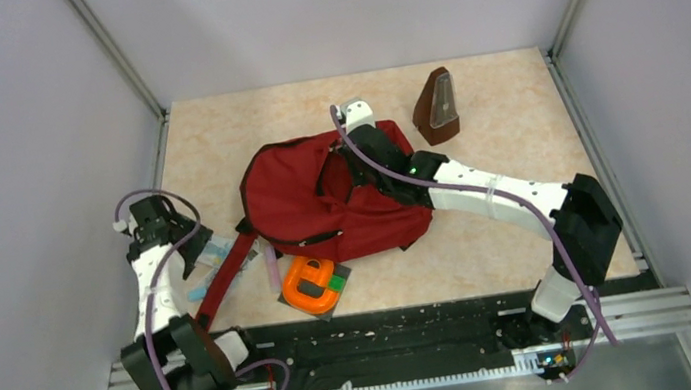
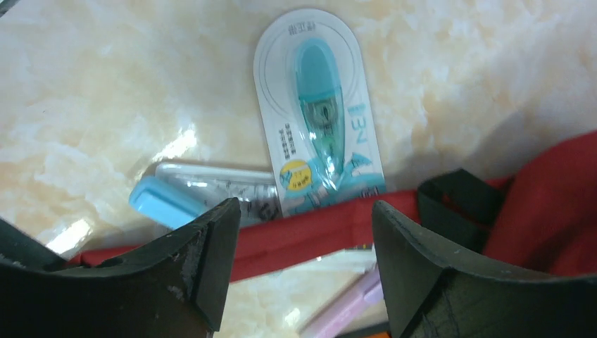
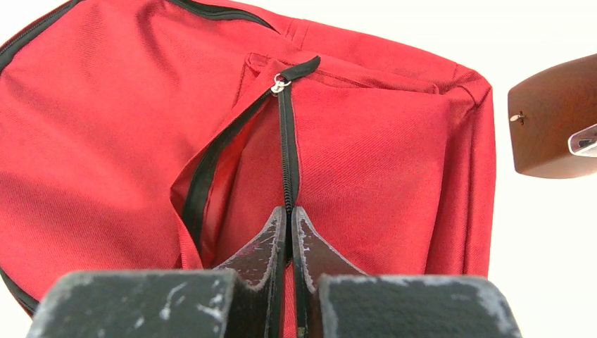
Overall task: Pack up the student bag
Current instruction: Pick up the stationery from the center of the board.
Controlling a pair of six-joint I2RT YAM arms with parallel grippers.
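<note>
Right wrist, right claw (image 3: 288,213) pinching student bag (image 3: 105,141)

The metronome (image 3: 549,120), right of the right gripper (image 3: 288,211), is being cut off by the frame edge. The student bag (image 3: 105,141) is being cropped at the gripper's left, its zipper (image 3: 287,141) is being lost between the pressed-together fingers (image 3: 260,246), and the inside of its opening is being obscured by shadow. Ahead of the left gripper (image 2: 304,208), print on a blister card (image 2: 320,113) is being rendered too small to read. A clear case (image 2: 204,190) is being partly covered by that card, and a pink pen (image 2: 345,310) is being cropped between its fingers (image 2: 204,260).
</note>
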